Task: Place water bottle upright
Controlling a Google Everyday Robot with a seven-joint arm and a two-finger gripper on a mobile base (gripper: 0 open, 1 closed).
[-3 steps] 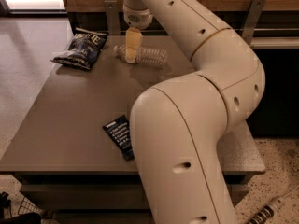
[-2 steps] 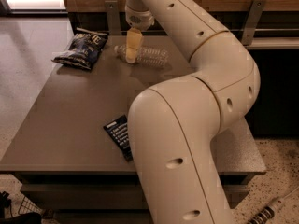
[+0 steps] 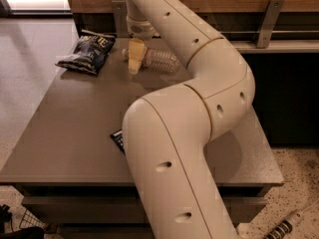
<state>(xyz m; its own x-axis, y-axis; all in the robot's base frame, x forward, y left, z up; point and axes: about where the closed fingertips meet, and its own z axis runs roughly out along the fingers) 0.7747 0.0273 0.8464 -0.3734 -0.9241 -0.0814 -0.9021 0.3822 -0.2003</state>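
The water bottle (image 3: 160,60) is clear ribbed plastic and lies on its side at the far side of the grey table (image 3: 70,118). Its length runs left to right. My gripper (image 3: 134,59) hangs down from the arm at the bottle's left end, touching or right next to it. The bottle's cap end pokes out just left of the gripper. My large cream arm (image 3: 199,108) crosses the middle of the view and hides part of the table.
A dark chip bag (image 3: 88,54) lies at the table's far left, just left of the gripper. A small black packet (image 3: 117,139) lies near the table's middle, half hidden by my arm. A wooden wall with metal brackets (image 3: 269,21) stands behind the table.
My gripper has shifted slightly down and to the left at the bottle's left end. The bottle still lies on its side in the same place.
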